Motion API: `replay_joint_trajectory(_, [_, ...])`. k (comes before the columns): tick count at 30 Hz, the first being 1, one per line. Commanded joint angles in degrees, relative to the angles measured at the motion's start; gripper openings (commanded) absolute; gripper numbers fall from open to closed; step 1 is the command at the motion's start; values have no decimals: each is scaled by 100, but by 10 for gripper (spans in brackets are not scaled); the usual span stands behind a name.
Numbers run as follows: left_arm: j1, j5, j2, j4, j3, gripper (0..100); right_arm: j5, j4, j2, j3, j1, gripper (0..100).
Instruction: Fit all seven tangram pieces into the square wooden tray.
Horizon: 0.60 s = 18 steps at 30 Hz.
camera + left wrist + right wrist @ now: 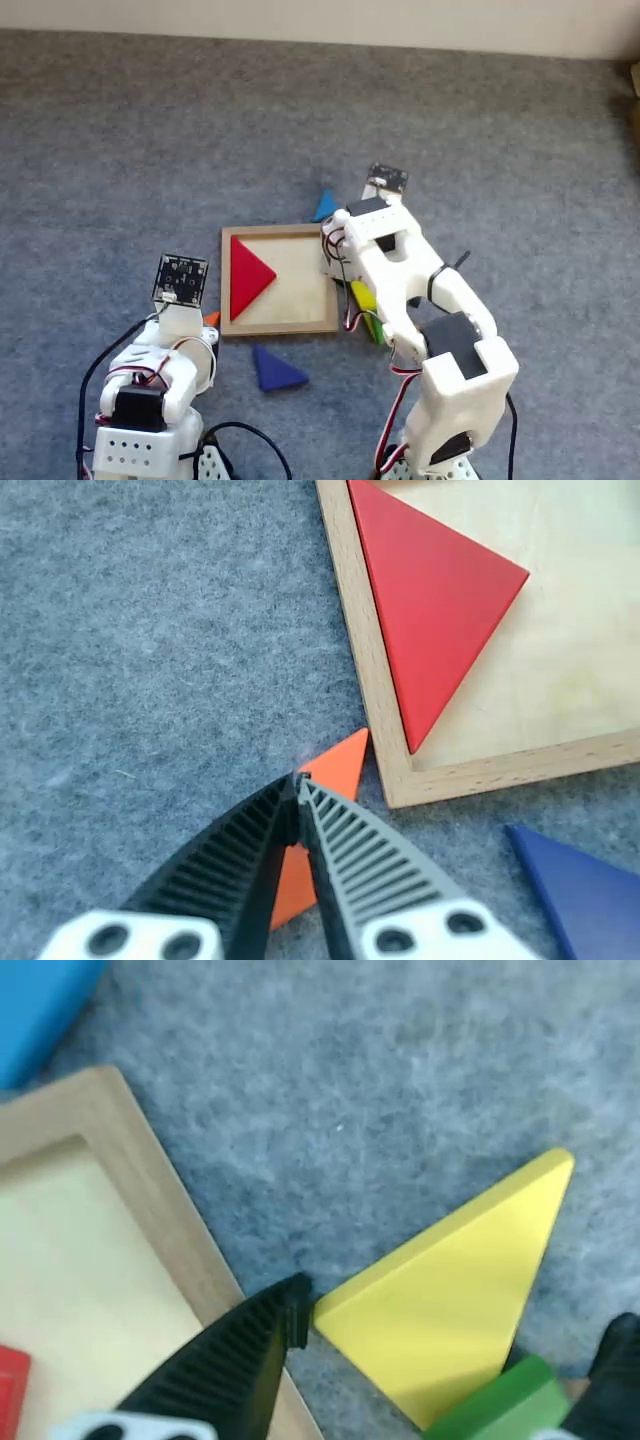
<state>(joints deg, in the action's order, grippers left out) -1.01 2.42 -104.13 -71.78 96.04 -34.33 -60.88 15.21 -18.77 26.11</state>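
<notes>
Tray [280,328] holds only the red piece [248,272]; orange [335,765], yellow [450,1300], green [495,1405], blue [324,206] and navy [277,370] wait outside, left end effector [298,785] clenched over orange, right end effector [455,1320] released around yellow.

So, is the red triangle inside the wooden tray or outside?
Inside: the red triangular piece lies flat within the square wooden tray, along one wall.

square wooden tray [280,329], flat on the grey carpet, holds one large red triangle [248,275] against its left wall. outside it: light blue triangle [324,207] off the far right corner; yellow triangle [362,296] and green piece [373,325] beside the right wall; orange triangle [211,319] at the near left corner; dark blue triangle [275,370] near the front rim.
</notes>
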Motion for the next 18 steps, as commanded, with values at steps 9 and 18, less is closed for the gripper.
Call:
replay_joint_trajectory(9, [-22, 53, 4, -26, 119, 9, 26, 92, 22, 189, 40, 300])
replay_joint_trajectory(18, [-22, 53, 4, -26, 119, 9, 26, -382, 22, 233, -57, 299])
